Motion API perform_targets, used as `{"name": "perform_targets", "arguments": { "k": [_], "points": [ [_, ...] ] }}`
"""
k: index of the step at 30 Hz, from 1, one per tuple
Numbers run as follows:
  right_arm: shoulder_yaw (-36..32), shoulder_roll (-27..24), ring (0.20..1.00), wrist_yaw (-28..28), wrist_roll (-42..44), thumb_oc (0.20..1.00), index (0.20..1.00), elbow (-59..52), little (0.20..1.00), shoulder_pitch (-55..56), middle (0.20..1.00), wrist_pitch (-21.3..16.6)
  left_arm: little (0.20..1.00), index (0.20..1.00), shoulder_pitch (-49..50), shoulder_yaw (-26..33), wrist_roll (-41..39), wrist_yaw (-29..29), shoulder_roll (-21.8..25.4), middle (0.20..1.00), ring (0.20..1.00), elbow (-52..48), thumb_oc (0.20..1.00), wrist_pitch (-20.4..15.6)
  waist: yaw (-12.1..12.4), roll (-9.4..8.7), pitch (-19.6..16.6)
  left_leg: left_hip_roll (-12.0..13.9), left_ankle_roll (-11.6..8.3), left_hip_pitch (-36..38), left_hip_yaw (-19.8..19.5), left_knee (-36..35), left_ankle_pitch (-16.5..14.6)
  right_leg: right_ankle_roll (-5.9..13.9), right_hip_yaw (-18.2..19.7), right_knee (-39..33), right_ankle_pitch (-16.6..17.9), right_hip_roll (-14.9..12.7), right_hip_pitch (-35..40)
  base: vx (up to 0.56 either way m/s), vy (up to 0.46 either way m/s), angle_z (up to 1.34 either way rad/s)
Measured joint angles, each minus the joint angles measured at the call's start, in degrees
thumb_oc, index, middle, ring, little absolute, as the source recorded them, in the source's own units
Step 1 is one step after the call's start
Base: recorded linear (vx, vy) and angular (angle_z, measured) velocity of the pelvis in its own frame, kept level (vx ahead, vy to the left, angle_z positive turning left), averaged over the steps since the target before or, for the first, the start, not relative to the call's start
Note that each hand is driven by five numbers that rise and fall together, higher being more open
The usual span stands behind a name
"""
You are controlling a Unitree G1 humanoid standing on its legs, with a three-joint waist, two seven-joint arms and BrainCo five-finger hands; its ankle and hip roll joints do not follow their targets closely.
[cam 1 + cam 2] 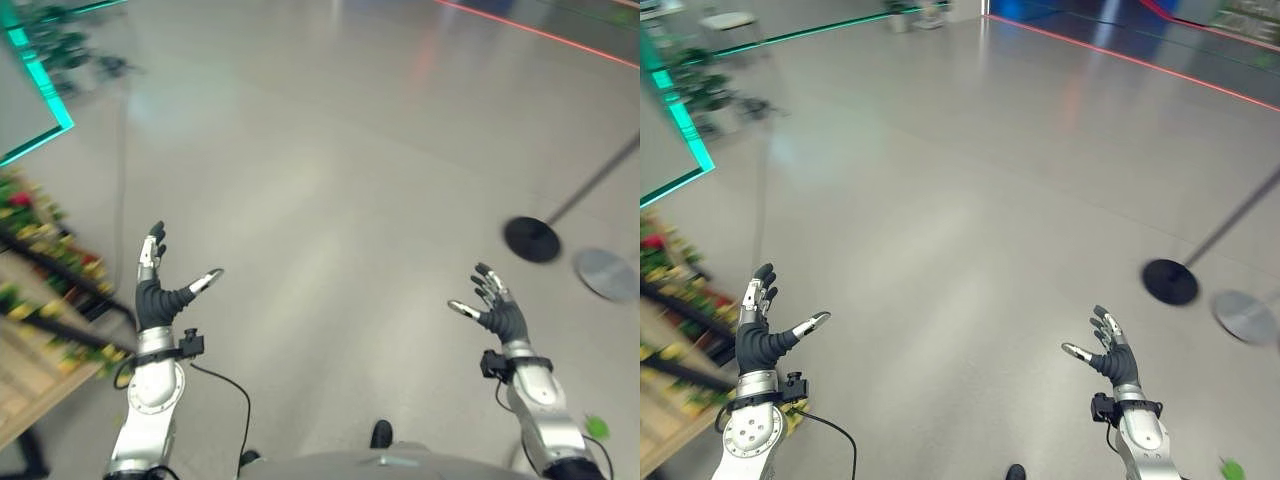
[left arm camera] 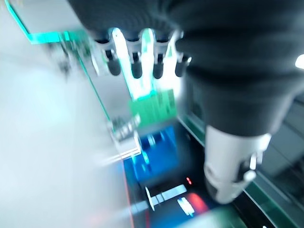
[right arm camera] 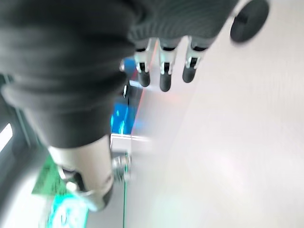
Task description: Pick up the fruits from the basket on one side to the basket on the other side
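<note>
Fruits blurry on the shelf at our left (no basket visible), left hand and right hand raised over bare floor, fingers spread, holding nothing

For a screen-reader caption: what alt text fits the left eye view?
Both robot hands are raised, open and empty, over a bare pale grey floor: left hand, right hand. A wooden shelf of colourful produce sits at the left edge, a black round stand base at the right.

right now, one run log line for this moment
left hand: open, empty, raised over floor | right hand: open, empty | fruit shelf: at robot's left | baskets: unseen
</note>
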Motion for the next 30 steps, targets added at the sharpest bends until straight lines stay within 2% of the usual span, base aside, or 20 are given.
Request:
{"name": "perform_targets", "arguments": {
  "k": [1,2,3,4,6,9,11,13,14,15,19,20,21,22,23,24,25,26,28,30],
  "points": [
    [0.25,-0.06,1.0,-0.2,0.39,1.0,1.0,-0.46,1.0,-0.57,1.0,-0.01,1.0,1.0,-1.01,-0.42,-0.08,0.03,0.09,1.0,1.0,-0.69,1.0,0.09,-1.47,-0.88,0.53,-0.03,1.1,0.08,-6.03,4.65,0.59,-1.4,2.96,0.73,-0.56,1.64,-0.35,0.16,-0.337,-1.54],
    [0.54,0.53,1.0,-0.28,0.47,1.0,1.0,-0.68,1.0,-1.44,1.0,-0.23,1.0,1.0,-1.42,-0.17,-0.12,0.19,0.55,1.0,1.0,-0.78,1.0,-0.15,0.42,-2.1,1.23,-0.3,1.37,-0.88,-12.46,8.91,0.27,-2.4,7.44,1.77,-1.01,1.24,-0.16,0.16,-0.277,-1.84],
    [0.57,0.73,1.0,-0.4,0.6,1.0,1.0,-1.4,1.0,-1.51,1.0,-0.46,1.0,1.0,-1.78,-0.99,-0.02,-0.07,1.37,1.0,1.0,-0.31,1.0,-0.1,0.99,-3.45,1.12,-2.25,-1.37,-1.51,-16.27,10.68,-1.86,-3.0,10.47,1.08,-0.9,1.24,0.15,0.17,-0.23,-1.77],
    [0.05,0.29,1.0,-0.58,0.7,1.0,1.0,-3.53,1.0,-1.41,1.0,-0.68,1.0,1.0,-2.53,-2.06,-0.06,-0.09,1.46,1.0,1.0,-0.98,1.0,-0.06,-1.07,-4.73,2.1,-7.36,-5.99,-4.82,-21.85,12.0,-6.4,-3.72,14.7,-0.02,-0.81,0.76,1.36,0.16,-0.148,-1.36],
    [-0.54,-0.08,1.0,-0.68,1.63,1.0,1.0,-4.0,1.0,-1.54,1.0,-0.88,1.0,1.0,-3.41,-4.06,-0.05,-0.52,1.45,1.0,1.0,-1.4,1.0,-0.11,-0.04,-6.0,2.84,-14.38,-4.72,-8.04,-24.91,10.69,-8.36,-3.89,21.07,-0.64,-0.63,0.8,2.43,0.19,-0.066,-1.7],
    [-0.05,0.43,1.0,-0.68,1.91,1.0,1.0,-3.77,1.0,-0.97,1.0,-1.01,1.0,1.0,-3.43,-4.6,-0.05,-0.84,2.08,1.0,1.0,-1.57,1.0,-0.07,0.09,-6.09,2.79,-20.48,-2.93,-11.07,-32.43,1.89,-7.25,-3.16,27.23,-2.21,-1.18,1.68,4.77,0.21,0.03,-2.06],
    [0.27,0.36,1.0,-0.68,1.92,1.0,1.0,-3.52,1.0,-0.8,1.0,-1.03,1.0,1.0,-3.47,-4.47,-0.03,-0.93,2.33,1.0,1.0,-1.51,1.0,-0.06,1.29,-5.04,2.44,-21.1,-1.35,-12.59,-38.61,-2.35,-5.78,-2.2,28.43,-2.54,-1.19,1.86,5.39,0.2,0.107,-2.29],
    [0.31,-0.74,1.0,-0.71,1.91,1.0,1.0,-3.4,1.0,-0.27,1.0,-1.06,1.0,1.0,-3.52,-4.51,0.0,-0.88,2.0,1.0,1.0,-1.38,1.0,-0.05,2.56,-2.02,1.71,-19.94,0.06,-13.36,-41.3,-3.41,-3.22,0.97,28.98,-2.47,-1.29,2.95,5.93,0.13,0.143,-2.17],
    [0.21,-1.61,1.0,-0.54,1.83,1.0,1.0,-3.2,1.0,0.37,1.0,-1.15,1.0,1.0,-2.6,-4.74,0.08,-0.82,1.74,1.0,1.0,-0.87,1.0,-0.06,2.59,0.44,1.15,-19.55,-0.19,-12.4,-44.01,-3.46,-1.25,2.94,32.47,-1.49,-2.88,4.72,6.35,0.07,0.122,-1.92],
    [0.44,-1.25,1.0,-0.69,1.96,1.0,1.0,-3.46,1.0,1.41,1.0,-0.92,1.0,1.0,-3.01,-4.73,0.06,-0.86,2.3,1.0,1.0,-0.35,1.0,0.06,2.93,-0.34,0.58,-19.85,0.53,-11.83,-41.46,-3.39,-2.0,4.86,32.75,-0.18,-3.91,4.11,5.58,0.15,0.21,-1.65],
    [-1.63,0.34,1.0,1.25,1.68,1.0,1.0,-5.52,1.0,6.97,1.0,-1.05,1.0,1.0,-2.76,-5.3,-0.66,-2.38,3.58,1.0,1.0,-0.23,1.0,0.08,-2.08,-4.03,0.04,-23.59,5.13,-7.2,-34.43,-7.25,-1.86,6.21,35.81,1.7,-4.94,-0.07,3.23,0.07,0.224,-0.93],
    [-1.77,0.69,1.0,1.54,1.66,1.0,1.0,-6.58,1.0,7.71,1.0,-0.87,1.0,1.0,-2.76,-5.7,-0.94,-2.57,3.91,1.0,1.0,-0.37,1.0,0.04,-1.83,-3.91,0.77,-24.34,6.22,-7.13,-32.7,-6.16,-2.71,6.38,36.31,2.5,-4.52,-0.02,2.32,-0.1,0.34,-1.54],
    [-1.88,1.23,1.0,2.25,1.57,1.0,1.0,-8.22,1.0,8.61,1.0,-0.99,1.0,1.0,-2.76,-5.61,-1.83,-3.51,4.3,1.0,1.0,-0.16,1.0,0.17,-0.29,-3.37,1.6,-24.01,6.53,-6.6,-32.13,-6.02,-3.81,9.35,36.69,3.61,-5.16,-0.13,1.66,-0.11,0.17,-1.38],
    [-2.09,1.9,1.0,2.36,1.51,1.0,1.0,-8.22,1.0,9.57,1.0,-0.7,1.0,1.0,-3.26,-6.29,-1.98,-3.61,4.26,1.0,1.0,-0.25,1.0,0.17,-2.02,-4.16,1.99,-24.4,6.79,-6.23,-29.77,-4.94,-4.44,8.02,37.2,2.83,-3.13,-0.43,0.69,-0.24,0.232,-1.88],
    [-2.41,2.16,1.0,2.2,1.52,1.0,1.0,-8.14,1.0,7.89,1.0,-0.5,1.0,1.0,-3.71,-6.47,-2.22,-3.95,5.07,1.0,1.0,0.12,1.0,0.21,-0.7,-3.92,2.32,-24.1,7.56,-6.26,-26.18,-6.08,-5.3,10.95,37.59,3.06,-3.32,-0.43,-1.53,-0.14,0.06,-1.5],
    [-2.53,2.58,1.0,2.1,1.39,1.0,1.0,-8.07,1.0,7.21,1.0,-0.46,1.0,1.0,-4.03,-6.44,-2.27,-3.86,5.27,1.0,1.0,-0.15,1.0,0.3,-1.51,-4.22,2.54,-23.46,7.85,-6.81,-23.03,-5.63,-5.17,10.34,36.91,2.14,-2.19,-1.14,-2.78,-0.18,0.098,-1.89],
    [-2.22,3.23,1.0,1.79,1.06,1.0,1.0,-7.16,1.0,4.68,1.0,-0.39,1.0,1.0,-3.9,-5.92,-2.35,-3.28,5.5,1.0,1.0,-0.24,1.0,0.29,0.16,-3.91,2.71,-21.9,9.15,-7.12,-15.71,-6.66,-5.12,8.05,30.21,0.16,-2.48,-2.19,-4.56,-0.11,0.102,-1.97],
    [-2.15,3.47,1.0,1.37,0.55,1.0,1.0,-6.95,1.0,2.95,1.0,-0.34,1.0,1.0,-4.76,-5.92,-2.26,-3.3,5.83,1.0,1.0,-0.11,1.0,0.84,-0.49,-2.69,3.98,-20.71,9.11,-7.14,-13.88,-6.92,-5.12,9.63,20.85,-1.06,-1.77,-4.59,-6.54,-0.11,0.104,-1.79],
    [-1.85,3.83,1.0,0.71,-0.84,1.0,1.0,-6.32,1.0,2.32,1.0,-0.31,1.0,1.0,-5.13,-5.18,-2.28,-2.7,4.98,1.0,1.0,-0.11,1.0,1.06,-0.1,-1.79,4.58,-18.51,8.88,-3.88,-6.17,-8.89,-5.34,9.34,7.78,2.58,-1.94,-7.55,-6.72,-0.1,-0.003,-1.73],
    [-1.51,3.94,1.0,0.37,-1.68,1.0,1.0,-6.04,1.0,2.49,1.0,-0.43,1.0,1.0,-4.47,-3.73,-2.36,-2.0,4.39,1.0,1.0,0.19,1.0,0.94,1.08,-1.69,4.29,-18.07,8.0,-1.48,-5.4,-9.09,-6.27,10.22,6.99,5.65,-1.62,-9.74,-4.79,-0.14,-0.068,-1.3]
  ]
}}
